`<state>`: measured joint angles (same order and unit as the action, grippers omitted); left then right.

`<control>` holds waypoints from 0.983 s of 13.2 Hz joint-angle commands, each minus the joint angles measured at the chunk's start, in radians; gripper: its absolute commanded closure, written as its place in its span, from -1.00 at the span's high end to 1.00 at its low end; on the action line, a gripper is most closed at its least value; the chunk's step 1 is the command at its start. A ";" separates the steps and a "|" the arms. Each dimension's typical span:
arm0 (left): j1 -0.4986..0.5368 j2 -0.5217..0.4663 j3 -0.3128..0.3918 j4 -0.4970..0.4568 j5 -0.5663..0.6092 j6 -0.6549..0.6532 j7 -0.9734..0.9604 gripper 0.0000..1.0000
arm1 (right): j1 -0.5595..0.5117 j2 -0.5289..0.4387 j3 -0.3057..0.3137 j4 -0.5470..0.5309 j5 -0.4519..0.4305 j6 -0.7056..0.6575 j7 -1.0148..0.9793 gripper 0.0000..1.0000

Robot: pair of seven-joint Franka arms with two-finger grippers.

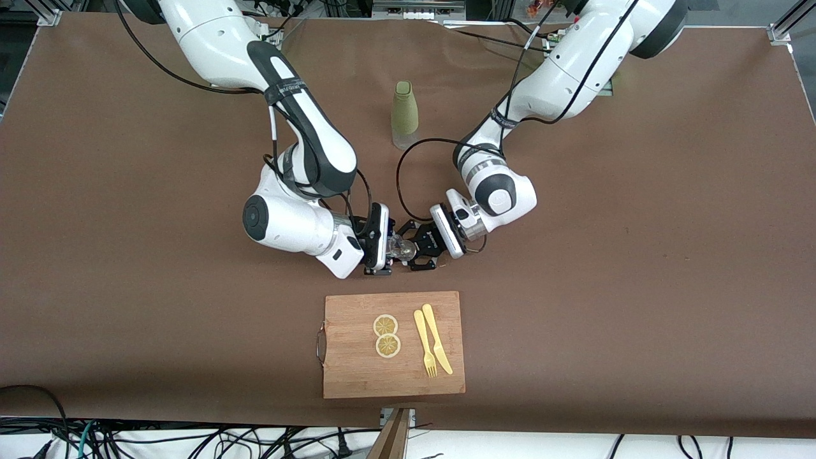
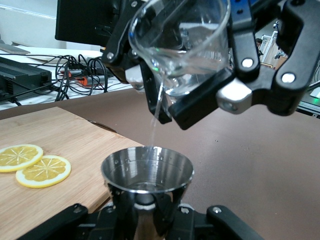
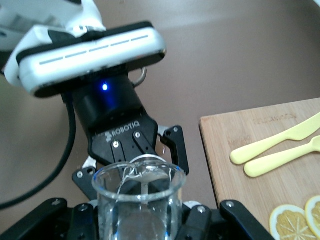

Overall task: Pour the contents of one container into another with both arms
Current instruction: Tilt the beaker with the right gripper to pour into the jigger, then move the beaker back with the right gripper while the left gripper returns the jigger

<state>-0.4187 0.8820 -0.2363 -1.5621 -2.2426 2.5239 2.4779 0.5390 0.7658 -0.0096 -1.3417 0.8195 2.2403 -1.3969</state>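
So, mid-pour is what's shown, over the bare desk between the two arms. A clear glass beaker is clamped tight in the right pincer and tipped over its spout, and a thin stream of water is seen falling into a small metal cup. That cup is gripped by the closed left pincer around its narrow waist and is kept upright just under the beaker's lip. Both containers are held in the air, over the desk just above the edge of the cutting board that faces the robots' bases.

For the step to be done well, the tilt should probably be raised slowly, since the cup's mouth is narrow and little room is left for a fatter stream. The spout is best kept lined up over the middle of the cup; the stream is landing near the rim right now, so a small nudge could be needed. The cup has to be kept level and steady the whole time. A bit of water is seen in it already, so overfilling should be watched for.

On the board, two lemon slices and a yellow fork and knife are laid out, untouched. A green bottle is left standing nearer the bases.
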 commanded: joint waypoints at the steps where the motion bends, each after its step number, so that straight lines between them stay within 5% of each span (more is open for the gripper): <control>1: 0.008 -0.001 -0.008 0.010 -0.043 0.009 0.041 -1.00 | 0.003 -0.017 -0.001 -0.007 0.084 0.009 -0.010 -0.91; 6: 0.072 -0.027 -0.023 -0.039 -0.037 -0.043 0.048 -1.00 | -0.057 -0.063 -0.004 -0.039 0.239 -0.085 -0.120 -0.91; 13: 0.277 -0.087 -0.112 -0.222 -0.026 -0.281 0.153 -1.00 | -0.379 -0.079 -0.004 -0.037 0.310 -0.600 -0.342 -0.91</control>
<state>-0.2083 0.8410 -0.3220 -1.6901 -2.2430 2.3280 2.5567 0.2331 0.7123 -0.0318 -1.3459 1.1035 1.7396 -1.6774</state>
